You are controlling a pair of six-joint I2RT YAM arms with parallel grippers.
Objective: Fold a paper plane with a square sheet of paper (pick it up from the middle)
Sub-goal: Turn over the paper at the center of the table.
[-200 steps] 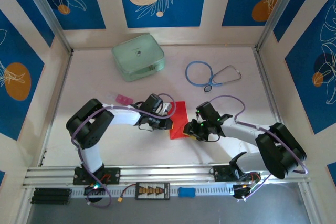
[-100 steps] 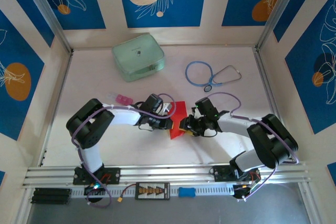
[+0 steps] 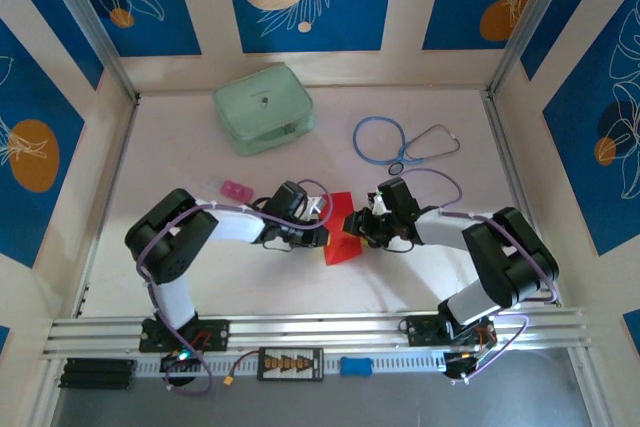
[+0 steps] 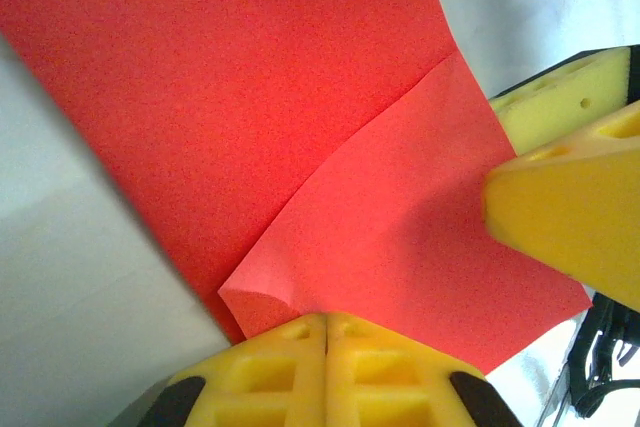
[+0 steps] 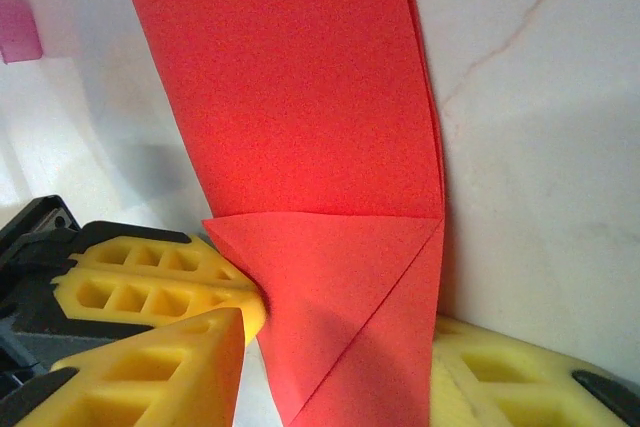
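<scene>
Plainly, the left gripper [image 4: 325, 332] is clamped tight on one edge of the red sheet of paper [image 3: 337, 249], its yellow pads pressed together with the paper pinched between them. The sheet sits about mid-tabletop, between the two arms, partly folded, with a triangular flap turned over at one corner. The right gripper [image 5: 335, 347] stands parted, one finger on either side of that folded corner, not closed on it.
</scene>
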